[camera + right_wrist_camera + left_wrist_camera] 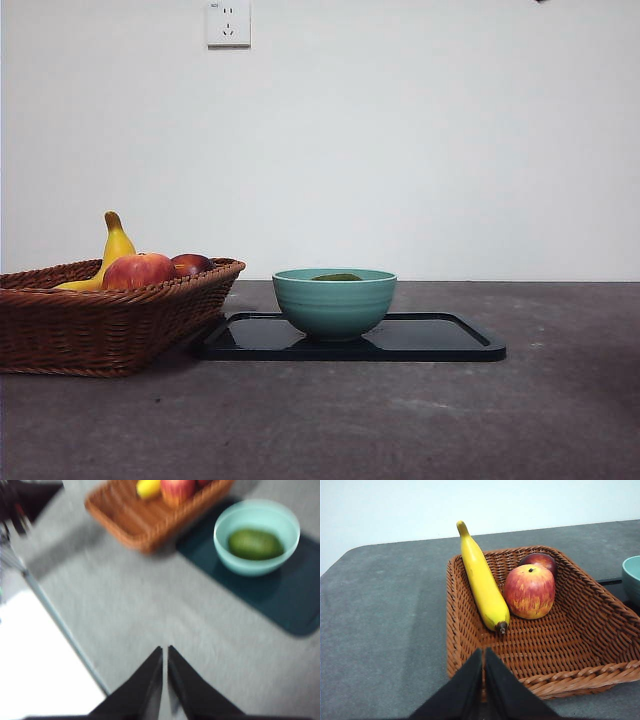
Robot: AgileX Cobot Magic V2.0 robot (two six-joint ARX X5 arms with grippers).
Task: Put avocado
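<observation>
The dark-green avocado lies inside the teal bowl, which stands on the black tray. In the front view only the avocado's top shows above the bowl's rim. My right gripper is shut and empty, high above the table and well away from the bowl. My left gripper is shut and empty, in front of the wicker basket.
The wicker basket stands left of the tray and holds a yellow banana, a red-yellow apple and a dark red fruit. The table's edge shows in the right wrist view. A black tip shows at the top right.
</observation>
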